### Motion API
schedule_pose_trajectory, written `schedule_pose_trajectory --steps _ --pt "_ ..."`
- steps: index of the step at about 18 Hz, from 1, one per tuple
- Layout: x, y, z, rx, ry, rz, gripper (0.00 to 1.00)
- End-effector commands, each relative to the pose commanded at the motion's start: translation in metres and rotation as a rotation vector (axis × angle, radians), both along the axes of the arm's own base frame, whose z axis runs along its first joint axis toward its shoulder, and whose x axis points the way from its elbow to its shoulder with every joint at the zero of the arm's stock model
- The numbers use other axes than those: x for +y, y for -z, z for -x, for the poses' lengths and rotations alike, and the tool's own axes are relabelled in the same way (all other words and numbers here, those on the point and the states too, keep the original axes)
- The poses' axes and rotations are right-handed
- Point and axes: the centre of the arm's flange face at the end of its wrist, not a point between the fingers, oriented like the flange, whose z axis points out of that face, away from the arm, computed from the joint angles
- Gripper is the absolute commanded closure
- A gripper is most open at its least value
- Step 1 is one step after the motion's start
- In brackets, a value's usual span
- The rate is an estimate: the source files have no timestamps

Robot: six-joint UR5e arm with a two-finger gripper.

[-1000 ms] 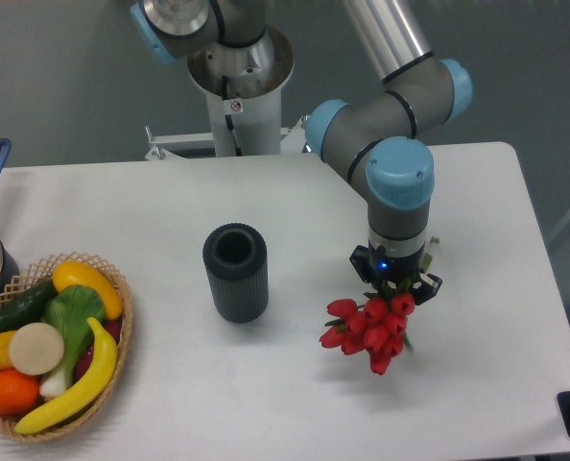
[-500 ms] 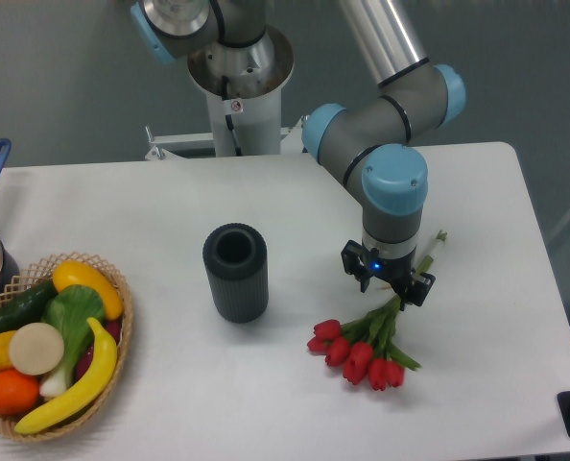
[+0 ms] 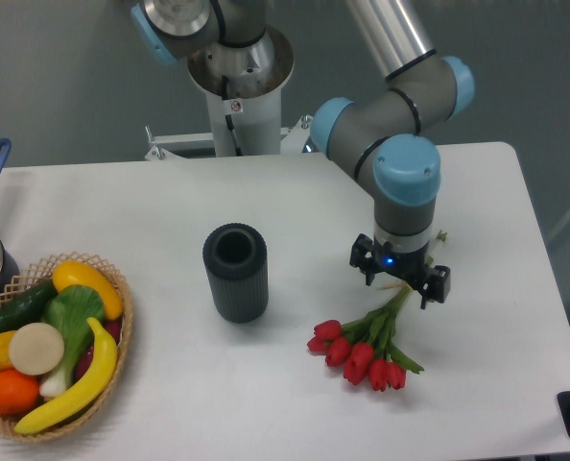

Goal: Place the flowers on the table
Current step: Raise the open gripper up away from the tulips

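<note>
While the flowers point(image 3: 366, 344) lie flat on the white table point(image 3: 515, 317), right of centre and toward the near edge, their red buds point near-left and their green stems run up under the hand point(image 3: 400, 282). That hand hovers over the stem ends with its fingers spread, released, gripping nothing. A dark ribbed vase point(image 3: 235, 272) stands upright to the left, and a wicker basket point(image 3: 122, 334) of fruit and vegetables sits at the near-left corner.

Plain grey-teal wall point(image 3: 64, 86) behind; floor possibly same grey.
</note>
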Motion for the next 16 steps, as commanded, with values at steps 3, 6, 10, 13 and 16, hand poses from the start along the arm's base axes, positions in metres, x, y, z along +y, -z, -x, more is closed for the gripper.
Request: schedule_pose_trajectory --steps 3,6,10,13,16 --pt "-0.002 -0.001 0.003 0.0 -0.024 -0.004 0.0" --pt "-0.004 -0.012 0.014 0.021 -0.035 -0.016 0.0" --pt "-0.021 -0.021 0.031 0.037 -0.051 -0.023 0.0" --pt "-0.025 -0.025 0.036 0.046 0.019 -0.018 0.0" --pt "-0.029 -0.026 0.034 0.043 0.038 -0.008 0.0"
